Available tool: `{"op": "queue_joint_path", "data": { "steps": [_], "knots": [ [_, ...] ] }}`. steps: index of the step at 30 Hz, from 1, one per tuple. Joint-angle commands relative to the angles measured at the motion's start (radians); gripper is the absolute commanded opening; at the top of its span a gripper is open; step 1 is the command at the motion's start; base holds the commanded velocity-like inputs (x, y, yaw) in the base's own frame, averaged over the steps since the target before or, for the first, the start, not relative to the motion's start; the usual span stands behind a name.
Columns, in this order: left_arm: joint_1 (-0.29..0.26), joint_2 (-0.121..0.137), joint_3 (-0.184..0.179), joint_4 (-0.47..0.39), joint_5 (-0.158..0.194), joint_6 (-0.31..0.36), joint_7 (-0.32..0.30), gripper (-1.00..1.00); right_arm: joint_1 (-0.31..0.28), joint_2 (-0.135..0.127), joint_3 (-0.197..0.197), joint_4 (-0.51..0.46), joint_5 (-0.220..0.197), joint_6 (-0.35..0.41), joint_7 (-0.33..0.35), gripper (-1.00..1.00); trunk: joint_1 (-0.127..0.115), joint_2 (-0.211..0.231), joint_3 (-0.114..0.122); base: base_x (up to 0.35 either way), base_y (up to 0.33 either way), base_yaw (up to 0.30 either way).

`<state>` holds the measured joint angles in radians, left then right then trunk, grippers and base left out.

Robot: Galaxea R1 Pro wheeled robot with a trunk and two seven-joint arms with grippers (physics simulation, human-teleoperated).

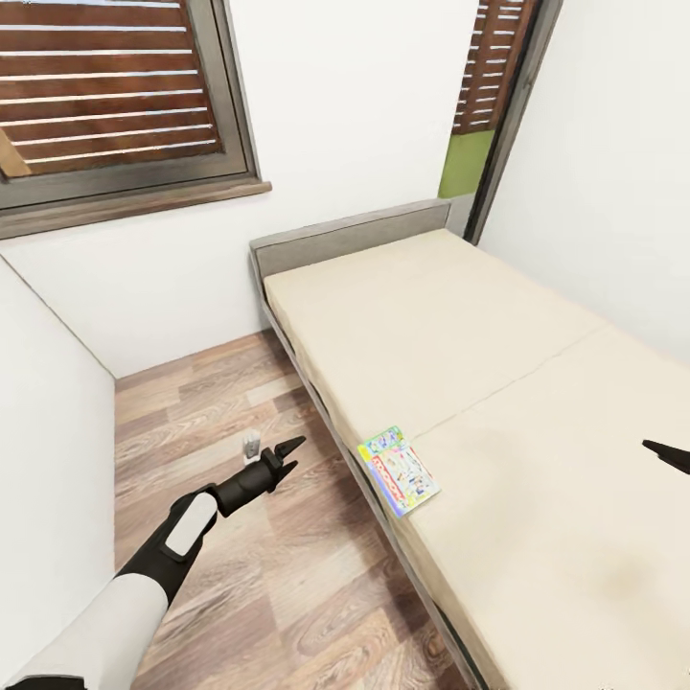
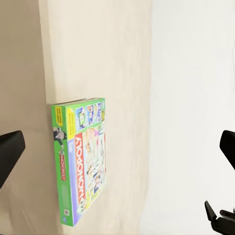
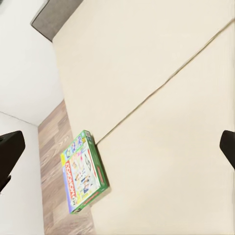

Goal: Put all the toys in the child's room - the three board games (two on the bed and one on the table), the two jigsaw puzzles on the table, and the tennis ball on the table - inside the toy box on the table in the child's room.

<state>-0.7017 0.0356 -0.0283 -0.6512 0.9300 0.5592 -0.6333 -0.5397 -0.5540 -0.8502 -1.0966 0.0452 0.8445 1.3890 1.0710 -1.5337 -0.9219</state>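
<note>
Bed (image 1: 498,383) is taking up most of the room, cream mattress bare apart from one game. Monopoly box (image 1: 399,471) is lying flat at the mattress edge nearest the wood floor (image 1: 230,537). I'm holding my left gripper (image 1: 287,454) over the floor beside the bed, fingers spread, gripping nothing. My right gripper (image 1: 666,454) is hanging over the mattress, fingertips wide apart, also empty.

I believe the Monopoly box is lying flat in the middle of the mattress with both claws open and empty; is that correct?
Not quite: the Monopoly box lies flat at the mattress edge nearest the wood floor, not the middle, as the head view shows. The left claw and right claw are indeed open and empty.
</note>
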Motion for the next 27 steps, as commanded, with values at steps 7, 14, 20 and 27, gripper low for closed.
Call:
{"op": "queue_joint_path", "data": {
  "steps": [7,14,20,27],
  "knots": [
    [0.008,0.006,-0.001,-0.062,0.014,0.052,0.005,1.00,-0.002,0.000,-0.001,0.000,0.004,0.010,0.007,1.00,0.000,0.000,-0.001,0.000,0.000,-0.051],
    [0.014,0.009,0.005,-0.092,0.018,0.094,0.018,1.00,-0.001,0.000,-0.001,0.000,0.005,0.010,0.007,1.00,0.000,0.000,-0.001,0.000,0.000,-0.017],
    [0.016,0.012,0.010,-0.098,0.021,0.112,0.026,1.00,-0.001,0.000,-0.001,0.000,0.005,0.010,0.006,1.00,0.000,0.000,-0.001,0.000,0.000,-0.007],
    [0.024,0.016,0.020,-0.110,0.023,0.131,0.025,1.00,0.000,0.000,0.000,0.000,0.005,0.010,0.006,1.00,0.000,0.000,-0.001,0.000,0.000,-0.003]
  ]
}}
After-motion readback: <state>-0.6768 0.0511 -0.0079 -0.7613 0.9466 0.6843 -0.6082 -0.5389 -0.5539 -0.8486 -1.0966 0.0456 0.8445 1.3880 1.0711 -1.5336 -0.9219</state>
